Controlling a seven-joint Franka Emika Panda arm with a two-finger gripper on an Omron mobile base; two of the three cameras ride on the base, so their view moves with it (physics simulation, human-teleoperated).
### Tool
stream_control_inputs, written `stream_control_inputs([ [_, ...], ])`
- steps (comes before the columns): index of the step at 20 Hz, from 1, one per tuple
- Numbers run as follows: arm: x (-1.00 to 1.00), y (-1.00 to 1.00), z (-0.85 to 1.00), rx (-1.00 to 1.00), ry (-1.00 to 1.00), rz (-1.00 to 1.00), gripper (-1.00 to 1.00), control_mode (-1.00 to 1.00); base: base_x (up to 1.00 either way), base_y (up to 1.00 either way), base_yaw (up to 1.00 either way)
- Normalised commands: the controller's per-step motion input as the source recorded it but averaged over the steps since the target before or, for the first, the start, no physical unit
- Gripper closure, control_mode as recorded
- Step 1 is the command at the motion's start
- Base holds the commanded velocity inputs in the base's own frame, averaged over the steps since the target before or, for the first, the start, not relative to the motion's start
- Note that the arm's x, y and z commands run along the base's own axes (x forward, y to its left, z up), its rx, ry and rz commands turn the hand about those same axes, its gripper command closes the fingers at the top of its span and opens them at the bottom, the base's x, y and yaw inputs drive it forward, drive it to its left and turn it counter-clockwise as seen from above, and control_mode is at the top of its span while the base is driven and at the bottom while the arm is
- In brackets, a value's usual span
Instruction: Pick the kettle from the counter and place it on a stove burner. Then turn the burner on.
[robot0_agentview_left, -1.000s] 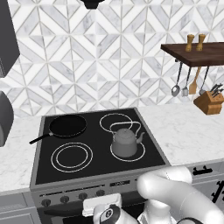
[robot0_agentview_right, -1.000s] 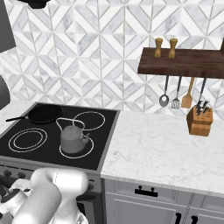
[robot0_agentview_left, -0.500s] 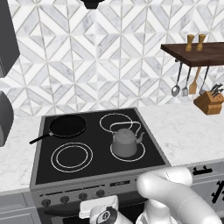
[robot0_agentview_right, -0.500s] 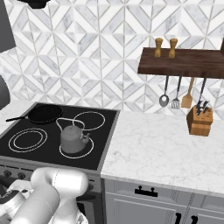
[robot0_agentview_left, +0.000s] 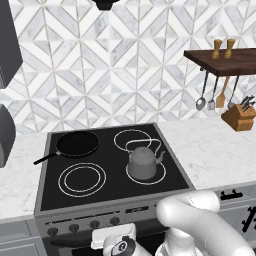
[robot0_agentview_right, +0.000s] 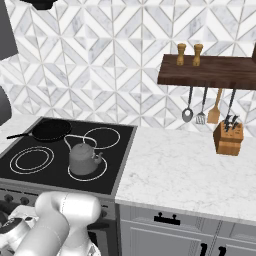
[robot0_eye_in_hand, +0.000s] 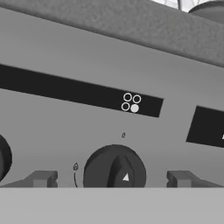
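Here, in the left base view, we see the kettle (robot0_agentview_left: 143, 163) just right of the frame's centre, a squat grey metal body with a domed lid, a thin arched wire handle and a short spout pointing right. It sits on the stove burner (robot0_agentview_left: 145, 173), a thin white single ring in the black glass cooktop (robot0_agentview_left: 112, 187). A black frying pan (robot0_agentview_left: 76, 144) rests to its upper left, and a double-ringed circle (robot0_agentview_left: 82, 179) lies to its left. The counter (robot0_agentview_left: 216, 151) spreads white and faintly veined at the right. A knife block (robot0_agentview_left: 239, 116) stands at the right edge under a dark shelf (robot0_agentview_left: 222, 60).

In the right base view, we find the kettle (robot0_agentview_right: 84, 159) in the left half, on its single ring (robot0_agentview_right: 88, 170), with the frying pan (robot0_agentview_right: 50, 130) up and left of it. The counter (robot0_agentview_right: 190, 172) fills the middle right above grey cabinet fronts (robot0_agentview_right: 185, 235).

In the hand view, we face the grey control panel (robot0_eye_in_hand: 87, 61). A round black knob (robot0_eye_in_hand: 114, 170) sits at the bottom centre, bearing a small white triangle. Above it, a black strip shows four small circles (robot0_eye_in_hand: 131, 103), the lower right one filled white. A tiny flame mark sits left of the knob; we read no words. The gripper (robot0_eye_in_hand: 111, 179) is spread, its fingers (robot0_eye_in_hand: 42, 178) standing either side of the knob and apart from it.
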Motion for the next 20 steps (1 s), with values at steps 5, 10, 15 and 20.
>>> stream_control_inputs([
  [5, 0.0, -0.15, 0.0, 0.0, 0.0, 0.0, -1.0, -1.0, 0.0, 0.0, 0.0],
  [10, 0.0, 0.0, 0.0, 0.0, 0.0, 0.0, 1.0, -1.0, 0.0, 0.0, 0.0],
  [15, 0.01, 0.0, 0.0, 0.0, 0.0, 0.0, 1.0, -1.0, 0.0, 0.0, 0.0],
  [20, 0.14, 0.25, 0.0, -0.1, 0.13, 0.0, 1.0, -1.0, 0.0, 0.0, 0.0],
])
